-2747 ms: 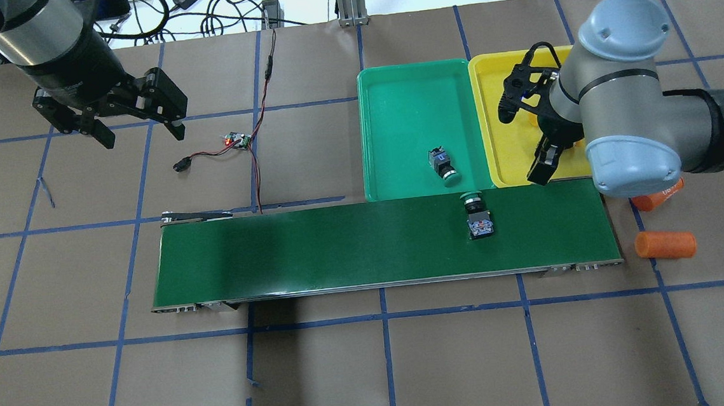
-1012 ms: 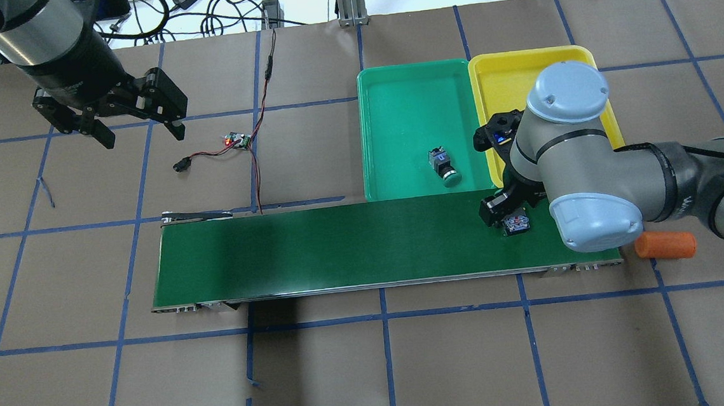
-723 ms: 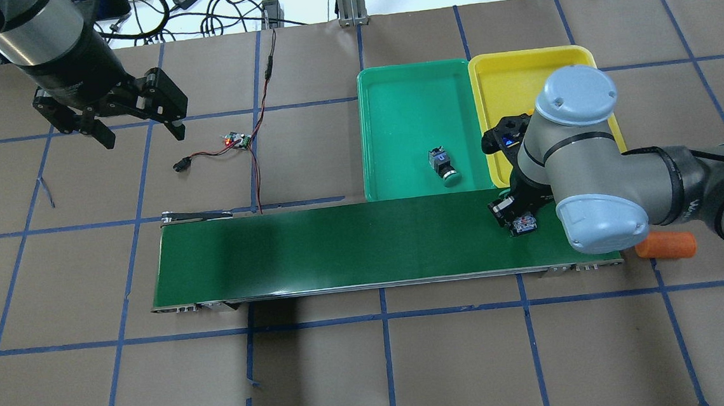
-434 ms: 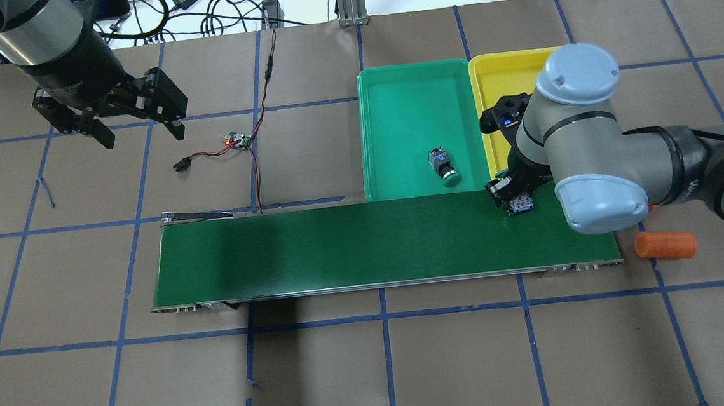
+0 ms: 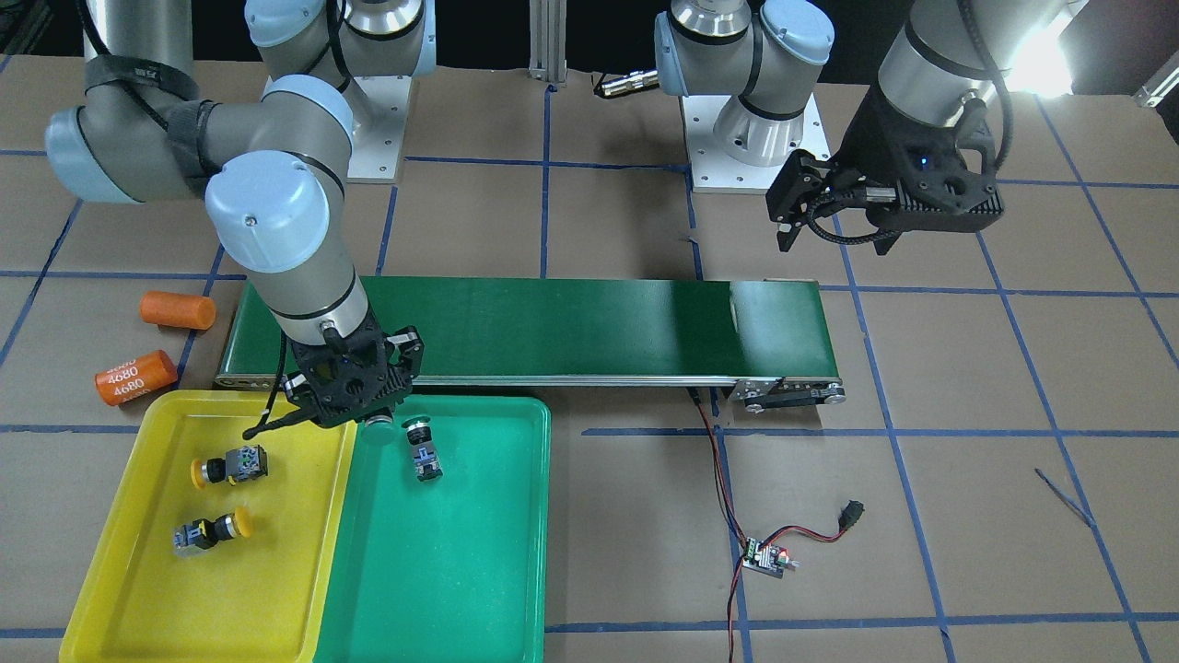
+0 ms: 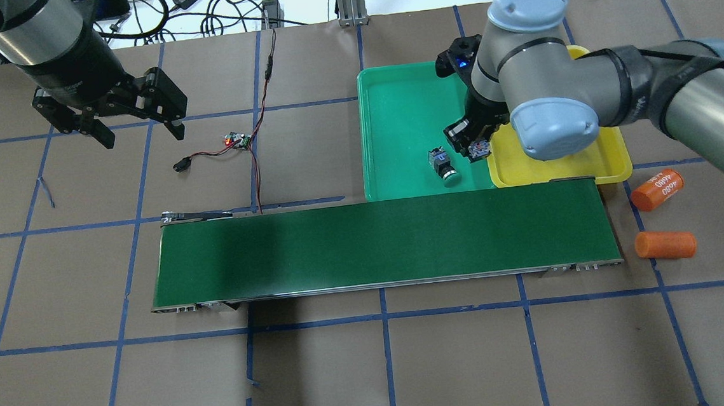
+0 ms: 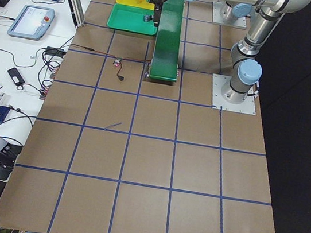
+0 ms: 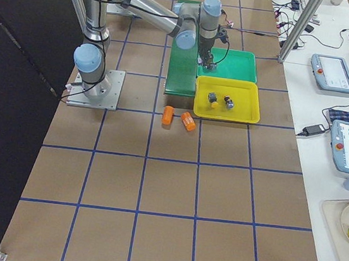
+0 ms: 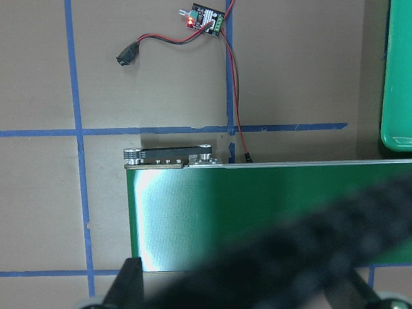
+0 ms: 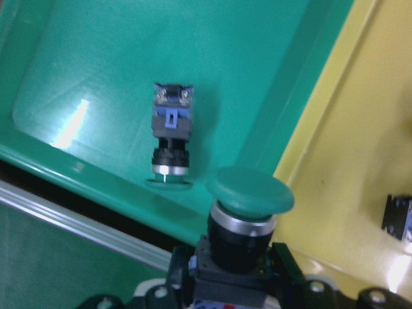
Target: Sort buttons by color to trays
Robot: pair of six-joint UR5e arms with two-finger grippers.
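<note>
— What had the right gripper (image 10: 235, 278) got?
— A green button (image 10: 250, 193). The jaws were clamped on its black block, the cap poking out past the fingertips, above where the green tray (image 10: 96, 58) met the yellow tray (image 10: 360, 129).
— And the left gripper (image 6: 141, 137)?
— Jaws spread wide, holding nothing, well apart from the trays. A second green button (image 10: 171, 138) lay in the green tray nearby.
</note>
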